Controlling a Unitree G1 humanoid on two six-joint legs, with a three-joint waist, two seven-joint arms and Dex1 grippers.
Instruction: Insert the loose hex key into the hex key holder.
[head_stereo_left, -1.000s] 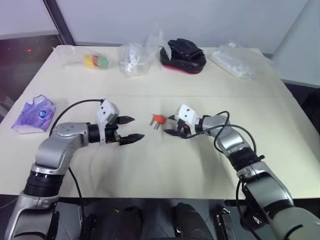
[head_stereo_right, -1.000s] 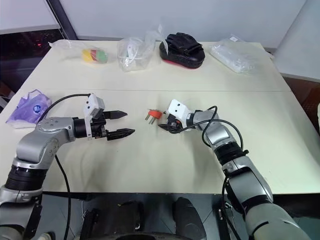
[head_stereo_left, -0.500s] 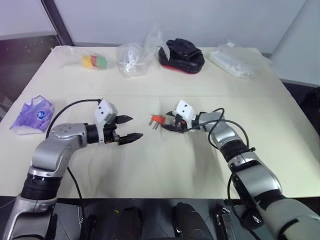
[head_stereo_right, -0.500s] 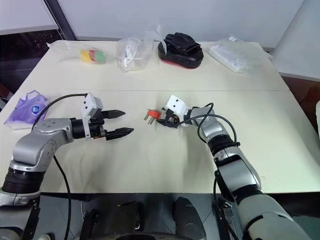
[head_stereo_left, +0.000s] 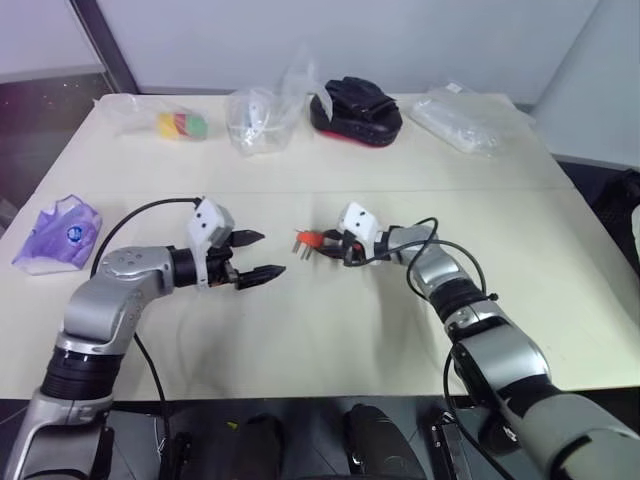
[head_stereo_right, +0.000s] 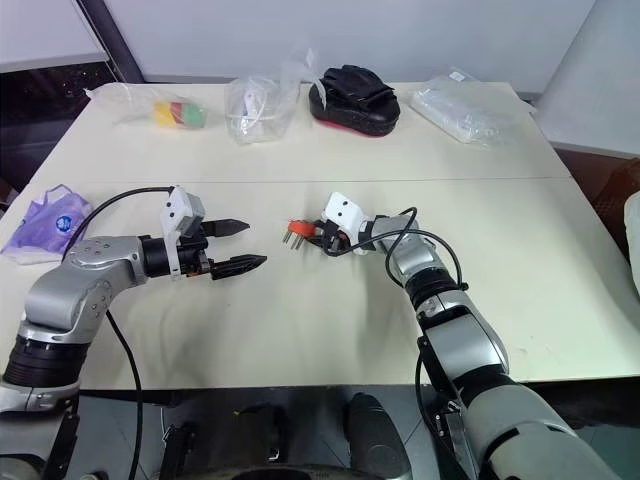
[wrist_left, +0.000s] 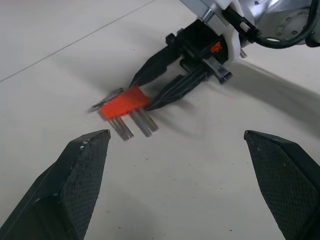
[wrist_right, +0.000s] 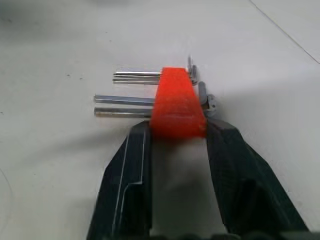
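Observation:
The hex key holder (head_stereo_left: 312, 239), a small orange-red block with grey keys sticking out both sides, lies flat at the table's middle. My right gripper (head_stereo_left: 326, 242) reaches it from the right. Its two black fingers (wrist_right: 131, 165) press on either side of the block's near end (wrist_right: 176, 102), so it is shut on the holder. My left gripper (head_stereo_left: 271, 254) hovers a short way to the left of the holder (wrist_left: 122, 104), wide open with nothing between its fingers, pointing at it. The loose hex key is out of view.
At the table's back stand a bag of coloured blocks (head_stereo_left: 180, 124), a clear bag with white parts (head_stereo_left: 262, 118), a black red-edged glove-like item (head_stereo_left: 355, 108) and a clear packet (head_stereo_left: 465, 120). A purple packet (head_stereo_left: 55, 228) lies near the left edge.
My right gripper has slid left up to the holder and narrowed its fingers onto the block's end. The left gripper has kept still and open.

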